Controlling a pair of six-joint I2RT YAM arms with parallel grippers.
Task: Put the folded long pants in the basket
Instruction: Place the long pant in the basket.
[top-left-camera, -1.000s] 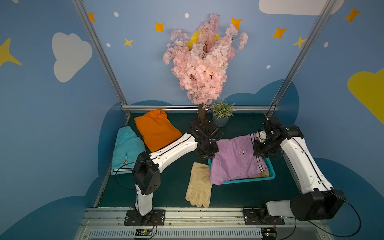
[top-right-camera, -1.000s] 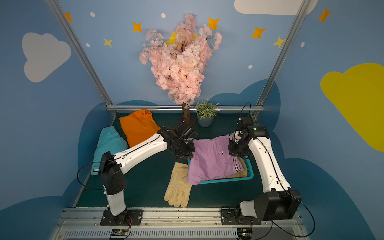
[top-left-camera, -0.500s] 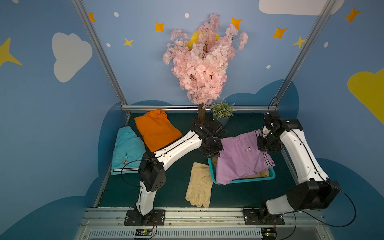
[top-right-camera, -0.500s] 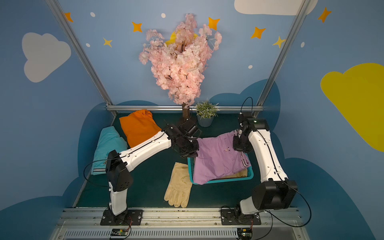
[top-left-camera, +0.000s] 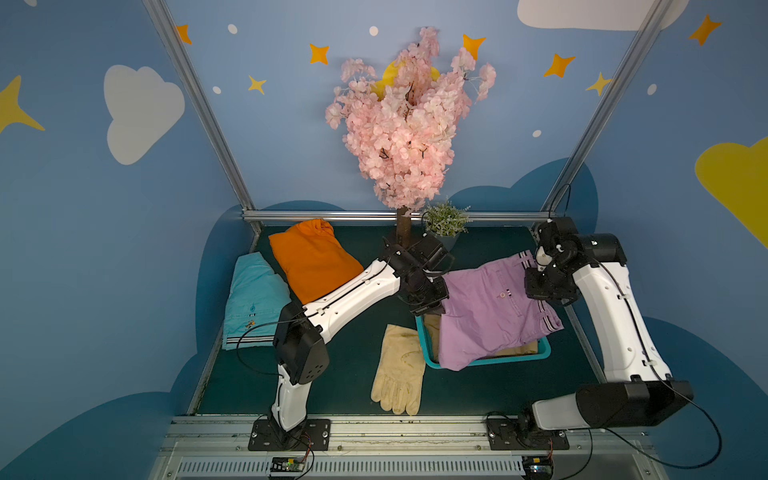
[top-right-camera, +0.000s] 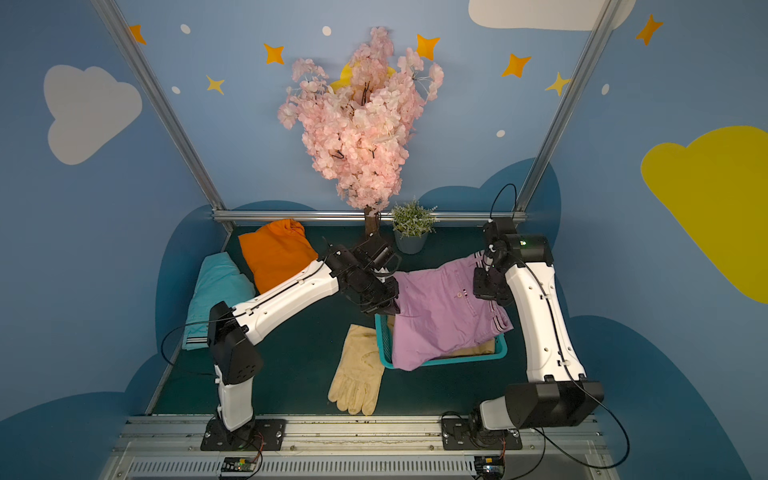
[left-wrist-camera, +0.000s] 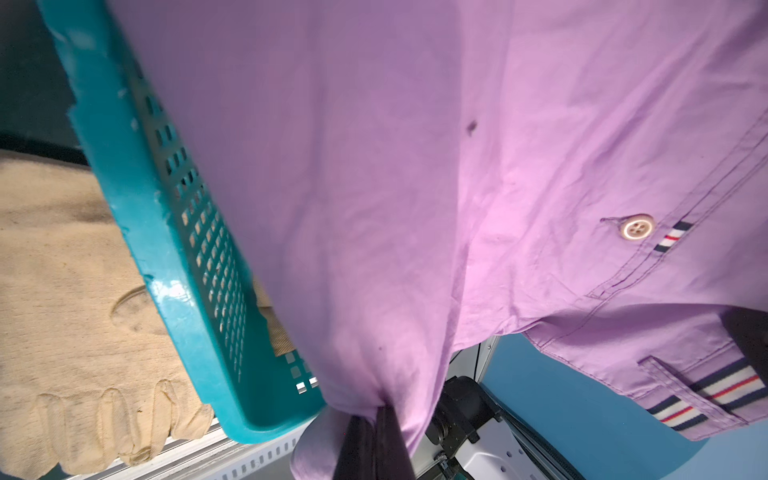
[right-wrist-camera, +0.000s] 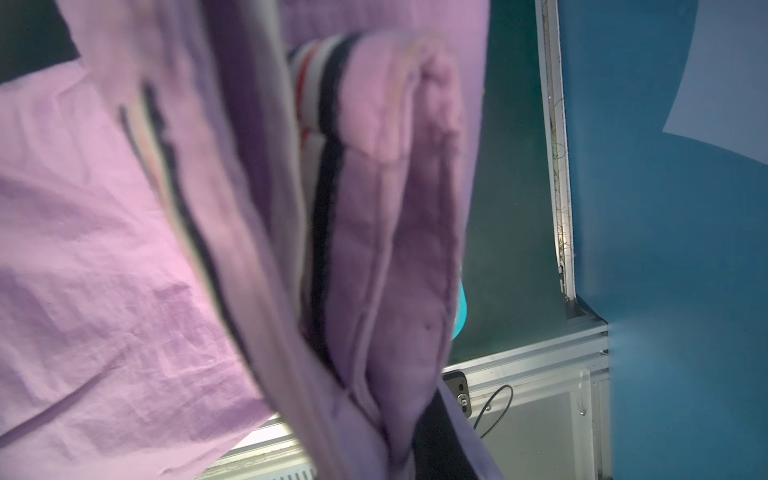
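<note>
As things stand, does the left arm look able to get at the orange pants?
Probably not yet: the left gripper is shut on the lilac pants over the basket. Nothing lies between it and the orange pants otherwise.

Both my arms wear glossy white shells on the long links and boxy black housings at every joint. My left arm (top-left-camera: 349, 297) has small holes dotted across its black elbow block (top-left-camera: 301, 353); my right arm (top-left-camera: 615, 324) shows a tiny green light (top-right-camera: 523, 242) near the wrist. Thin black cables (top-left-camera: 239, 345) loop from my joints. Black base plates (top-left-camera: 289, 434) carry silver screws. My left claw (left-wrist-camera: 372, 432) is matte black.
</note>
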